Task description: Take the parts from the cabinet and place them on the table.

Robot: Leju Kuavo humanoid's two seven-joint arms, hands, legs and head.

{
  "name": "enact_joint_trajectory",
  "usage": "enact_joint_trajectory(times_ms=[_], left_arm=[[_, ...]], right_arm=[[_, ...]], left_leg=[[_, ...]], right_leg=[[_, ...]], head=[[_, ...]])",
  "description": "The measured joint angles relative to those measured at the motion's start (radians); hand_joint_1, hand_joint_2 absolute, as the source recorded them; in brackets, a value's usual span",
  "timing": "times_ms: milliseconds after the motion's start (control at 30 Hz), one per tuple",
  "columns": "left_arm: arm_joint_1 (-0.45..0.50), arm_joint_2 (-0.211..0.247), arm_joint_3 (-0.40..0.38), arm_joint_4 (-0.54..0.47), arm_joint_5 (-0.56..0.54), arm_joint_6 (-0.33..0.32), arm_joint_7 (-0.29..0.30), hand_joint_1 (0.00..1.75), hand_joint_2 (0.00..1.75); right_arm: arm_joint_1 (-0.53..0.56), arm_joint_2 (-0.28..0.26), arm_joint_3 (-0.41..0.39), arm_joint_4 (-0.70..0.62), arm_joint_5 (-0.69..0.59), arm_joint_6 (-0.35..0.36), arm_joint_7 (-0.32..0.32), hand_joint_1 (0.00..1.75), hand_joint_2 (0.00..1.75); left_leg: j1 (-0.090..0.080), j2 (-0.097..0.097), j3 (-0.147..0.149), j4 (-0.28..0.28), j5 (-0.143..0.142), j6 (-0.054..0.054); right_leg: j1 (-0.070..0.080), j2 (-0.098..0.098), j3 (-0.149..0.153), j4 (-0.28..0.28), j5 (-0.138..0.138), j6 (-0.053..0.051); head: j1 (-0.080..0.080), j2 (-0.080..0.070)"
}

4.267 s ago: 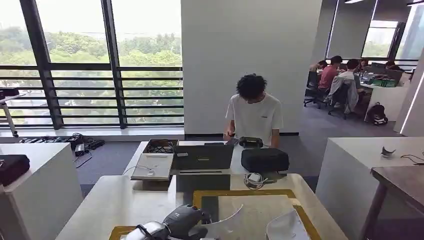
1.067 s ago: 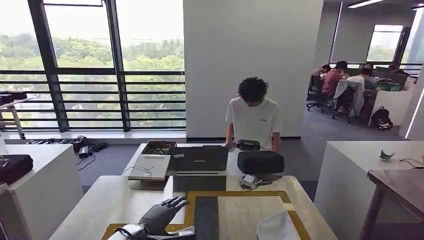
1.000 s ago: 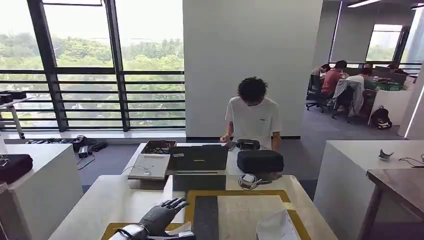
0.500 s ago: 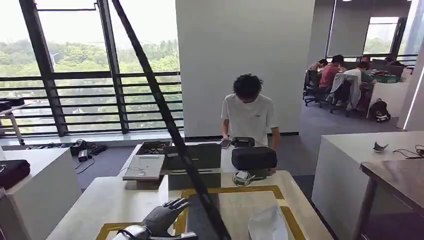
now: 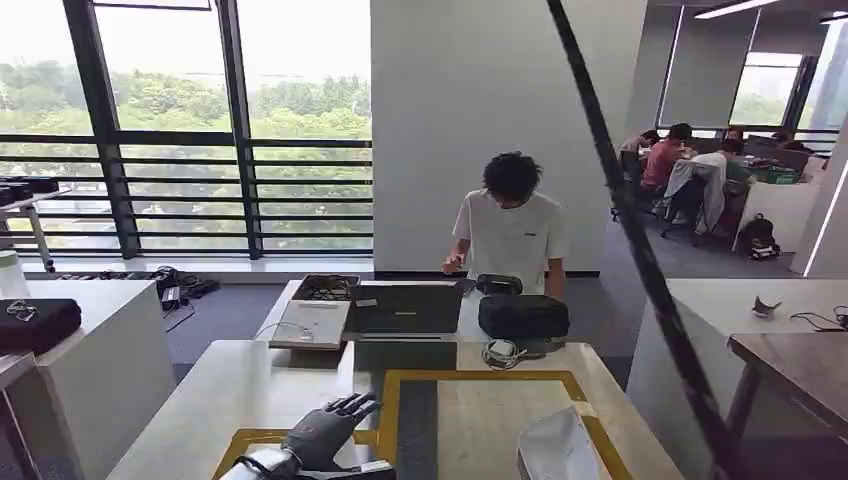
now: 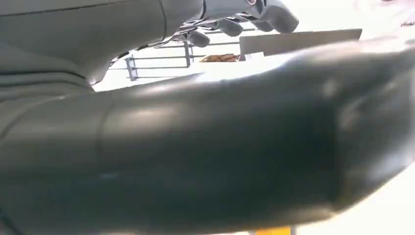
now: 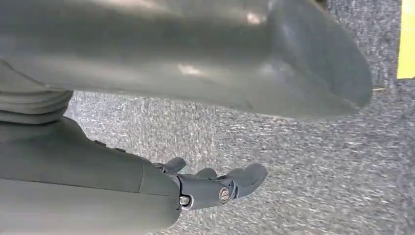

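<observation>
A person (image 5: 510,225) in a white shirt stands behind a desk. On the desk are a laptop (image 5: 404,310), a black bag (image 5: 523,316) and a white charger (image 5: 498,352). More people (image 5: 690,160) sit far back. Big windows (image 5: 190,125) show green trees.

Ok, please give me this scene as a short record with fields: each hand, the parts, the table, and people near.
left hand: empty, fingers spread, over the table
right hand: empty, fingers slightly curled, above grey carpet
white part: lies on the mat, near the right side
table: pale top with a yellow-bordered mat
person: stands behind the table at a laptop
</observation>
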Motion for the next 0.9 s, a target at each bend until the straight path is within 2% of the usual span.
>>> enact_joint_trajectory(times_ms=[33,100,133,167,233,267,300,333,367,400,433,467,500,533,600,633,667,767,800,833,867,900], left_arm=[[0.000,-0.002,0.000,0.000,0.000,0.000,0.000,0.00,0.00],[-0.002,-0.006,0.000,0.000,0.000,0.003,0.002,0.00,0.00],[-0.003,-0.009,0.000,0.000,0.000,0.009,0.002,0.00,0.00],[-0.005,-0.010,0.000,0.000,0.000,0.011,0.002,0.00,0.00],[-0.007,-0.015,-0.001,0.000,0.000,0.015,0.001,0.00,0.00],[-0.008,-0.016,-0.002,0.000,0.001,0.015,0.001,0.00,0.00],[-0.010,-0.016,-0.002,0.000,0.002,0.016,0.001,0.00,0.00],[-0.014,-0.016,-0.002,0.000,0.002,0.017,0.001,0.00,1.75],[-0.020,-0.016,-0.003,0.002,0.003,0.018,0.002,0.00,1.75],[-0.021,-0.016,-0.003,0.002,0.003,0.018,0.002,0.00,1.75],[-0.020,-0.016,-0.003,0.003,0.003,0.018,0.002,0.00,1.75],[-0.017,-0.016,-0.003,0.005,0.003,0.018,0.002,0.00,1.75],[-0.015,-0.016,-0.004,0.007,0.003,0.018,0.002,0.00,1.75],[-0.015,-0.017,-0.005,0.007,0.003,0.018,0.002,0.00,1.75],[-0.020,-0.021,-0.007,0.007,0.003,0.019,0.003,0.00,1.75],[-0.023,-0.025,-0.007,0.006,0.003,0.021,0.003,0.00,1.75],[-0.024,-0.036,-0.007,0.005,0.003,0.021,0.006,0.00,1.75],[-0.022,-0.055,-0.009,0.006,-0.003,0.021,0.015,0.00,1.75],[-0.023,-0.058,-0.010,0.006,-0.003,0.021,0.017,0.00,1.75],[-0.024,-0.065,-0.010,0.006,-0.003,0.022,0.018,0.00,1.75],[-0.025,-0.071,-0.010,0.005,-0.003,0.022,0.019,0.00,1.75],[-0.025,-0.074,-0.010,0.006,-0.003,0.022,0.019,0.00,1.75]], right_arm=[[0.000,0.000,0.000,0.000,-0.001,0.000,0.000,0.00,0.00],[-0.001,0.000,0.000,0.000,-0.006,-0.001,-0.002,0.00,0.00],[-0.004,-0.001,0.000,0.000,-0.008,-0.002,-0.003,0.00,0.00],[-0.004,0.000,0.000,0.000,-0.009,-0.004,-0.005,0.00,0.00],[-0.004,0.000,0.000,0.000,-0.010,-0.004,-0.006,0.00,0.00],[-0.004,0.000,0.000,0.000,-0.010,-0.005,-0.006,0.00,0.00],[-0.003,0.003,0.000,0.000,-0.010,-0.005,-0.006,0.00,0.00],[-0.004,0.003,0.000,0.000,-0.010,-0.004,-0.006,0.00,0.00],[-0.004,0.003,0.000,0.000,-0.009,-0.003,-0.006,0.00,0.00],[-0.004,0.003,0.000,0.000,-0.008,0.001,-0.006,0.00,0.00],[-0.003,0.003,0.000,0.000,-0.008,0.001,-0.005,0.00,0.00],[-0.003,0.003,0.000,0.000,-0.008,0.002,-0.005,0.00,0.00],[-0.003,0.003,0.000,0.000,-0.008,0.001,-0.005,0.00,0.00],[-0.003,0.003,0.000,0.000,-0.009,0.001,-0.005,0.00,0.00],[-0.003,0.003,0.000,0.000,-0.012,0.000,-0.006,0.00,0.00],[-0.003,0.003,0.000,0.000,-0.015,0.000,-0.006,0.00,0.00],[-0.003,0.003,0.000,0.000,-0.019,0.000,-0.005,0.00,0.00],[-0.004,0.003,0.000,0.000,-0.022,0.000,-0.001,0.00,0.00],[-0.003,0.003,0.000,0.000,-0.022,0.000,0.000,0.00,0.00],[-0.003,0.003,0.000,0.000,-0.022,0.000,0.002,0.00,0.00],[-0.002,0.003,0.000,0.000,-0.022,0.000,0.002,0.00,0.00],[-0.002,0.003,0.000,0.000,-0.022,0.000,0.001,0.00,0.00]], left_leg=[[-0.002,0.000,-0.002,0.001,0.002,-0.001],[-0.005,0.000,-0.003,0.002,0.006,-0.004],[-0.007,0.000,-0.005,0.003,0.008,-0.008],[-0.010,0.000,-0.006,0.005,0.010,-0.012],[-0.007,0.002,-0.007,0.000,0.018,-0.024],[-0.007,0.002,-0.007,-0.004,0.022,-0.030],[-0.009,0.002,-0.014,0.001,0.018,-0.034],[-0.009,-0.001,-0.027,0.028,-0.014,-0.041],[-0.005,-0.001,-0.055,0.096,-0.064,-0.048],[0.000,-0.001,-0.087,0.180,-0.109,-0.055],[0.002,-0.001,-0.113,0.254,-0.144,-0.059],[0.004,0.000,-0.126,0.301,-0.161,-0.062],[0.005,0.000,-0.116,0.296,-0.152,-0.063],[0.007,0.000,-0.083,0.249,-0.128,-0.063],[0.007,0.000,0.037,0.060,-0.056,-0.056],[0.006,-0.001,0.070,-0.007,-0.070,-0.049],[-0.001,-0.002,0.072,-0.009,-0.058,-0.043],[-0.007,-0.006,0.061,-0.003,-0.046,-0.024],[-0.001,-0.004,0.058,-0.013,-0.036,-0.013],[0.002,-0.001,0.054,-0.015,-0.028,-0.004],[0.002,-0.001,0.046,-0.016,-0.021,0.004],[0.002,0.000,0.036,-0.015,-0.015,0.005]], right_leg=[[0.003,0.000,0.038,-0.060,0.030,-0.006],[0.011,0.000,0.157,-0.255,0.100,-0.025],[0.016,-0.005,0.176,-0.295,0.083,-0.036],[0.020,-0.007,0.174,-0.303,0.098,-0.034],[0.023,-0.004,0.170,-0.301,0.103,-0.041],[0.021,-0.004,0.169,-0.304,0.109,-0.047],[0.008,-0.006,0.168,-0.316,0.121,-0.053],[0.008,-0.006,0.164,-0.318,0.127,-0.057],[0.008,-0.007,0.156,-0.318,0.132,-0.062],[0.008,-0.008,0.149,-0.318,0.136,-0.063],[0.008,-0.008,0.142,-0.317,0.140,-0.062],[0.008,-0.008,0.135,-0.317,0.145,-0.061],[0.007,-0.007,0.130,-0.316,0.150,-0.060],[0.007,-0.007,0.125,-0.315,0.154,-0.057],[0.007,-0.005,0.119,-0.311,0.160,-0.050],[0.007,-0.005,0.117,-0.311,0.163,-0.045],[0.011,-0.005,0.113,-0.309,0.167,-0.039],[0.005,-0.008,0.110,-0.316,0.183,-0.017],[0.005,-0.006,0.106,-0.314,0.183,-0.011],[0.002,-0.004,0.099,-0.298,0.161,-0.006],[0.003,-0.004,0.078,-0.247,0.114,-0.001],[0.002,-0.004,0.047,-0.166,0.061,0.004]], head=[[0.000,0.000],[0.001,0.000],[0.000,0.000],[0.001,0.000],[0.001,0.000],[0.001,0.000],[0.002,0.000],[-0.001,0.000],[-0.003,0.000],[-0.003,0.000],[-0.003,0.000],[-0.003,0.000],[-0.003,0.000],[-0.003,0.000],[-0.004,0.000],[-0.004,0.000],[-0.003,0.000],[0.000,0.000],[0.000,0.000],[0.000,0.000],[0.002,0.000],[0.002,0.000]])
